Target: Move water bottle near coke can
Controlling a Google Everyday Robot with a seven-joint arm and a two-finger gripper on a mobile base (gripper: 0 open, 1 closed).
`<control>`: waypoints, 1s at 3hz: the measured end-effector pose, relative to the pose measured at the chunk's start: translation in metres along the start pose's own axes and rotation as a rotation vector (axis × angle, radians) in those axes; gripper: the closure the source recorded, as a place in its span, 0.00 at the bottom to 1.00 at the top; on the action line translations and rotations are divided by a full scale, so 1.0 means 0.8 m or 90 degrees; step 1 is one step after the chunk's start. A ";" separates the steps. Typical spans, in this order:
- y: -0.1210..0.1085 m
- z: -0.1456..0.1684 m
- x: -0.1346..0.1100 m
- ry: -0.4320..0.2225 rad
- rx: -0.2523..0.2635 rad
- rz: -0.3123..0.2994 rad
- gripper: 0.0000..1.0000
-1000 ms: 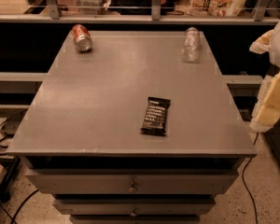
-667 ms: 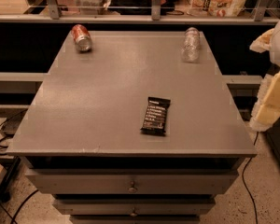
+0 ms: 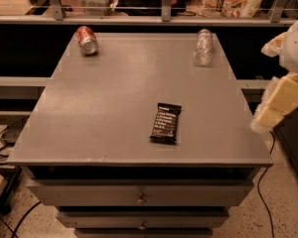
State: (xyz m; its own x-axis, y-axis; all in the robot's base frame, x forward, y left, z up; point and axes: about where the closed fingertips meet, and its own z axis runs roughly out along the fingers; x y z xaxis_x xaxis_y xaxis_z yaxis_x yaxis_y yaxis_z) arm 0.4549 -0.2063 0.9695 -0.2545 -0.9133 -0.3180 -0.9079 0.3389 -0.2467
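Observation:
The water bottle point(image 3: 203, 46), clear and ribbed, lies on its side at the far right of the grey table top point(image 3: 109, 103). The coke can point(image 3: 87, 39), red with silver ends, lies on its side at the far left corner. The two are far apart. My gripper point(image 3: 268, 114), pale yellow-white, hangs off the table's right edge, level with the table's front half. It is well short of the bottle and touches nothing.
A flat black snack bar wrapper point(image 3: 166, 122) lies on the front middle of the table. Drawers point(image 3: 139, 195) sit under the table top. A railing point(image 3: 164, 11) with shelves and bags runs behind the table. Cables point(image 3: 5, 143) lie on the floor at left.

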 end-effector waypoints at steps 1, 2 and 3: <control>-0.036 0.029 -0.032 -0.109 0.029 0.082 0.00; -0.034 0.029 -0.031 -0.106 0.027 0.080 0.00; -0.038 0.031 -0.036 -0.129 0.025 0.092 0.00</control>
State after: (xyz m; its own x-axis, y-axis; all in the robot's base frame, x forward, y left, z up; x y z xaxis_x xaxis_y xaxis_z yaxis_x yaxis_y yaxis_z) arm 0.4985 -0.1848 0.9631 -0.3052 -0.7924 -0.5281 -0.8521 0.4748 -0.2200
